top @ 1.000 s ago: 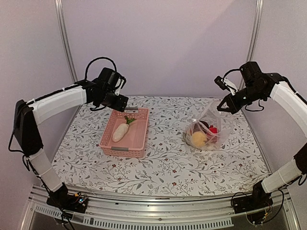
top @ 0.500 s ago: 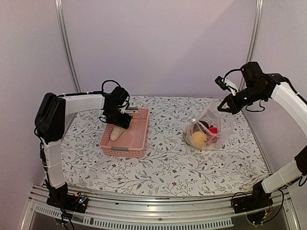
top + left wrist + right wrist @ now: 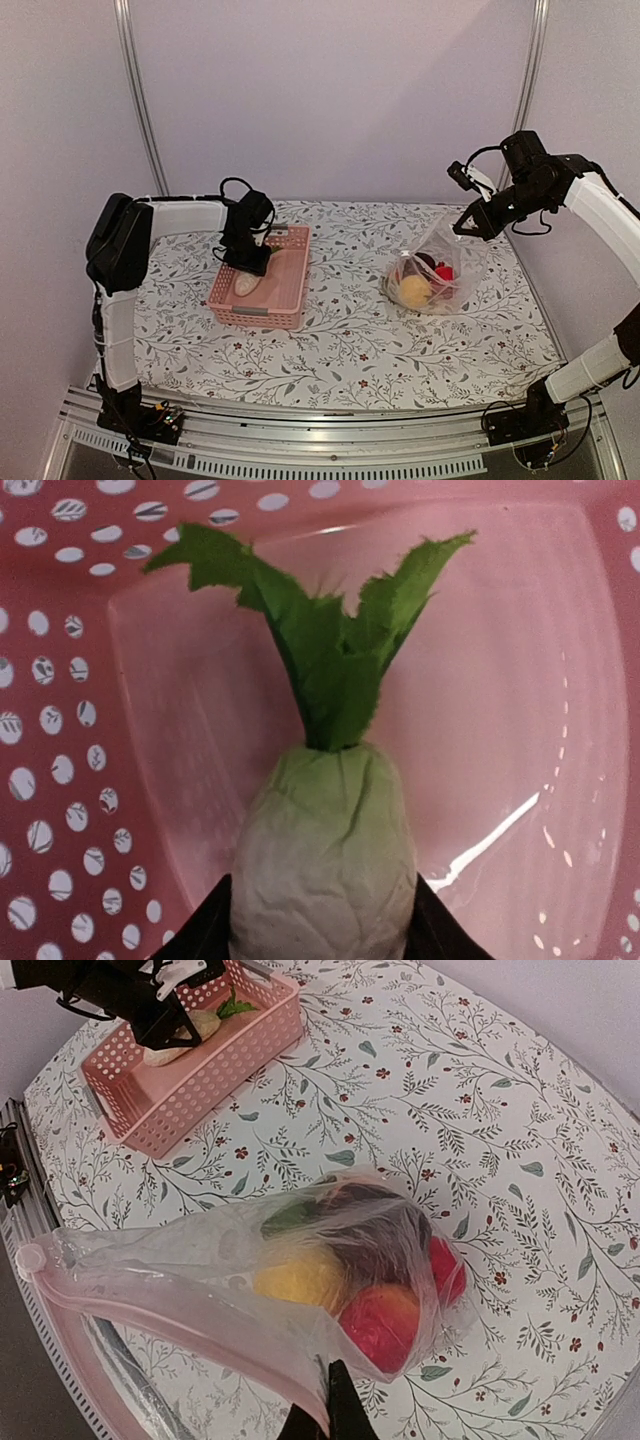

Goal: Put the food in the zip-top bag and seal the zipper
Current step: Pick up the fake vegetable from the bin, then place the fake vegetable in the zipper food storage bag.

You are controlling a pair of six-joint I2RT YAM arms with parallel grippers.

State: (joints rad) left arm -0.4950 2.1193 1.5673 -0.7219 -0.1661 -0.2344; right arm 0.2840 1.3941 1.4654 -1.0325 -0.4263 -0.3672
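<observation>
One white radish (image 3: 325,865) lies in the one pink basket (image 3: 60,680). The left fingers (image 3: 205,940) press against its two sides. The right fingers (image 3: 340,1405) pinch shut on the mouth edge of the one clear bag (image 3: 190,1250), lifted off the tabletop (image 3: 340,350). Bag contents: one yellow piece (image 3: 300,1275), two red pieces (image 3: 380,1320), one dark piece (image 3: 370,1245).

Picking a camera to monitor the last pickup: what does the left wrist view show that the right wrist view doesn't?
Only the left wrist: the radish close up, wrinkled skin and green leaves, jaws against both sides. Only the right wrist: the clear bag with yellow and red fruit inside, its zipper. Both: the pink basket holding the radish.
</observation>
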